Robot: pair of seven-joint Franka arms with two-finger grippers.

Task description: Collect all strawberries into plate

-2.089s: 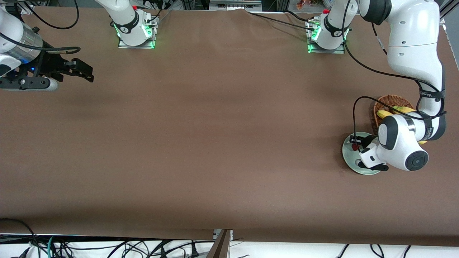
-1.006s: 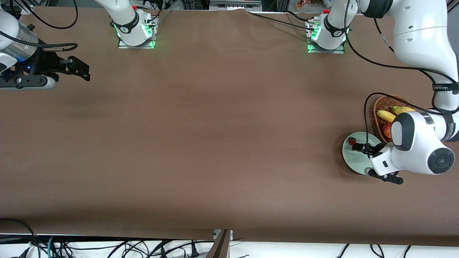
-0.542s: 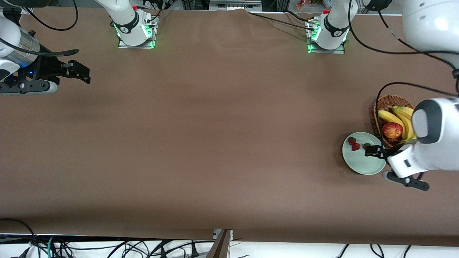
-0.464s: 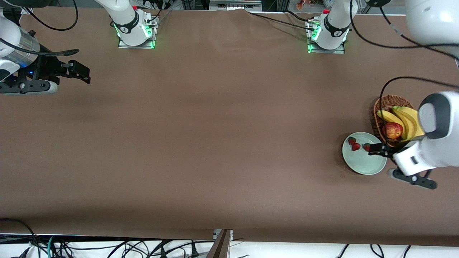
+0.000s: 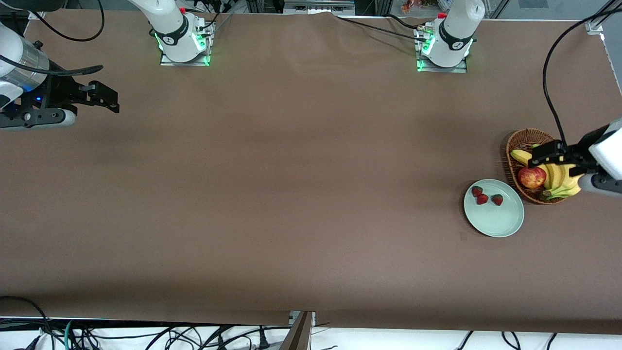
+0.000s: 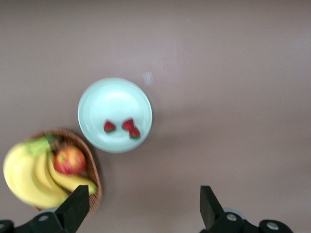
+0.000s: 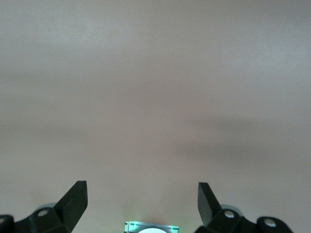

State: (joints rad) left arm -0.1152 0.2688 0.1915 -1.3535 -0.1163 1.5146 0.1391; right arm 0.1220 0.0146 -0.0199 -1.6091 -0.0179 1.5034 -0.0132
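Observation:
Three strawberries (image 5: 477, 191) (image 5: 482, 199) (image 5: 497, 200) lie together on the pale mint-green plate (image 5: 495, 221), on its half farther from the front camera. They also show on the plate (image 6: 109, 99) in the left wrist view (image 6: 110, 127) (image 6: 128, 124) (image 6: 134, 132). My left gripper (image 5: 545, 152) (image 6: 144, 209) is open and empty, up in the air over the wicker basket. My right gripper (image 5: 106, 95) (image 7: 142, 204) is open and empty over bare table at the right arm's end, where that arm waits.
A brown wicker basket (image 5: 520, 141) stands beside the plate, toward the left arm's end and farther from the front camera. It holds bananas (image 5: 559, 182) and a red-yellow apple (image 5: 531, 177). The two arm bases (image 5: 183, 43) (image 5: 444, 48) stand along the table's back edge.
The left arm has lifted off the plate and swung away over the basket, its gripper empty. All three strawberries now lie uncovered on the plate. The right gripper has barely moved.

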